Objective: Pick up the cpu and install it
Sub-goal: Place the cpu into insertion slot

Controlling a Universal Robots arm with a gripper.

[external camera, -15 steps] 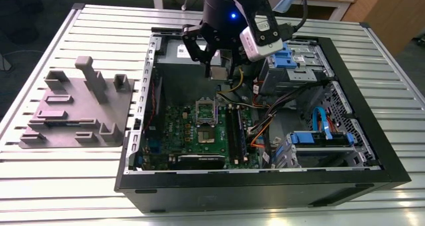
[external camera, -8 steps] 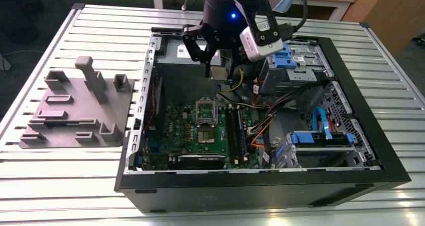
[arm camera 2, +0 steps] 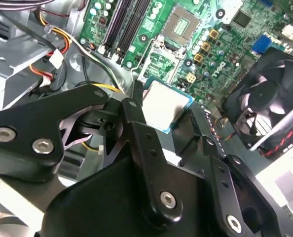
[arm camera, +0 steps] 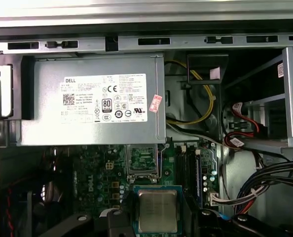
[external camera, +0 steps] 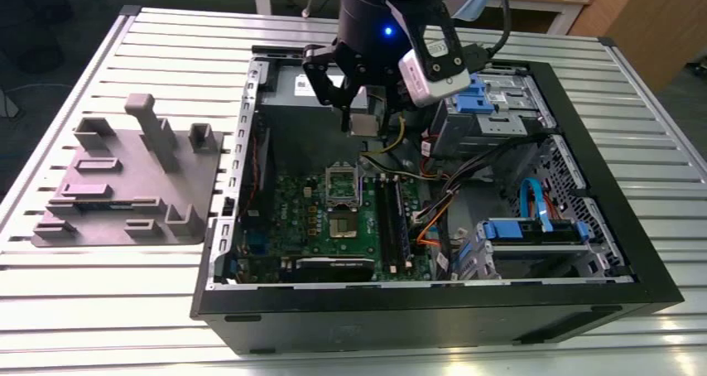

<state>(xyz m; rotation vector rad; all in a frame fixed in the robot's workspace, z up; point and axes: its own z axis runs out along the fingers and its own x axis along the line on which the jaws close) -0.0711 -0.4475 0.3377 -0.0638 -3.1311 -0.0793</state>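
One gripper, jaws pinched on the cpu by its edges, held the chip flat btwn them, metal top toward the wrist, over the open case, w/ the mobo socket lying below & somewhat beyond the jaws.

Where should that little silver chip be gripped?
By two opposite thin edges, coming from above. The cpu is flat and square, so its broad faces offer no hold. The gripper pinches it that way now, above the motherboard.
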